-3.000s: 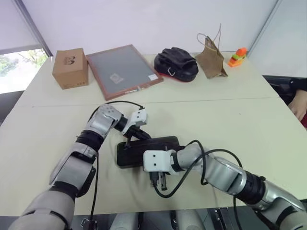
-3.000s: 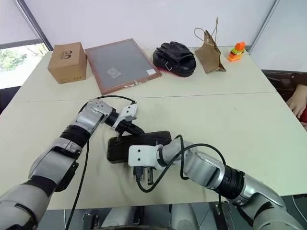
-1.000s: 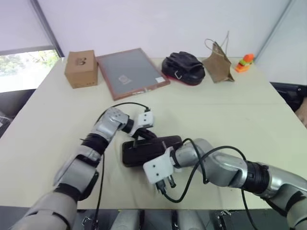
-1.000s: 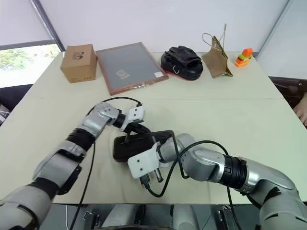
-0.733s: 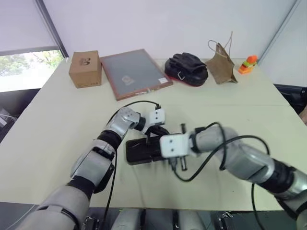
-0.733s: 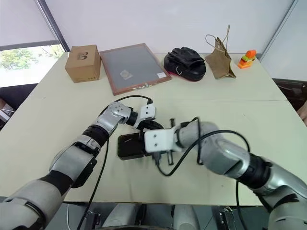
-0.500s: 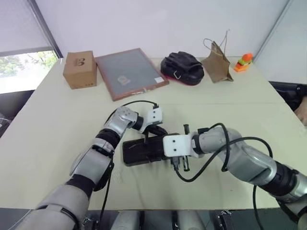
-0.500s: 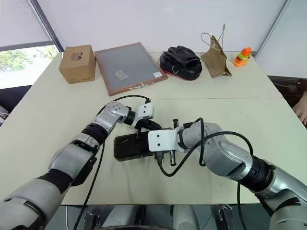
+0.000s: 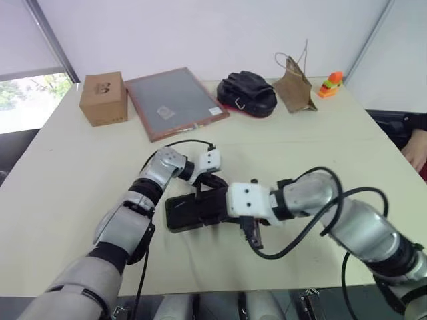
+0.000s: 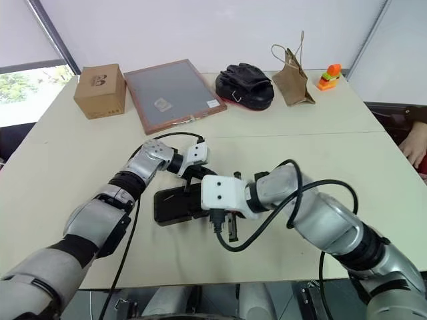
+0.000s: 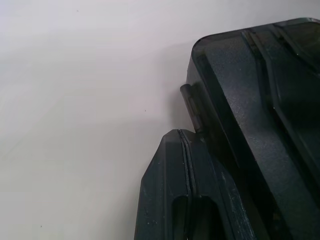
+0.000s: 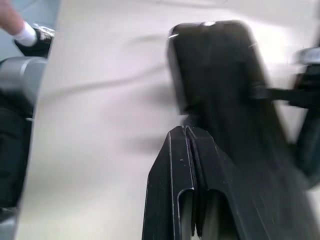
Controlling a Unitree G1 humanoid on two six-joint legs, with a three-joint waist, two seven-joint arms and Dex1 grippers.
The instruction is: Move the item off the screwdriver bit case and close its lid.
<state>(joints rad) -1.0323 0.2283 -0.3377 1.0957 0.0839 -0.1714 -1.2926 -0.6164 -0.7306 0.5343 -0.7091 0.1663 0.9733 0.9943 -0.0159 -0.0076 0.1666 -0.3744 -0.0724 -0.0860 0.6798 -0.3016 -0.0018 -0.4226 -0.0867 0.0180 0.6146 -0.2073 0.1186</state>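
case (image 9: 193, 207): dark, flat on the table (image 9: 67, 167) near its front-middle, long side running left-right, between the two grippers
lid (image 11: 260, 95): smoky dark panel lying down flat over the tray; small latch nub on its edge in the left wrist view
left gripper (image 9: 198, 189): fingers pressed together, nothing between them; tips at the case's far edge, right by the lid's corner; cannot tell if touching
right gripper (image 10: 229, 229): fingers closed flat together, empty; pointing down at the case's near right side, white wrist block over the case's right end
board (image 9: 175, 100): red-framed grey, far left-middle of table, well apart from the case
box (image 9: 103, 98): brown cardboard, just left of the board
black bag (image 9: 244, 90): far middle, on something red
paper bag (image 9: 293, 83): brown, handles up, right of the black bag
toy (image 9: 328, 84): orange-green, far right corner
person's hand (image 9: 413, 150): at the right edge, off the table
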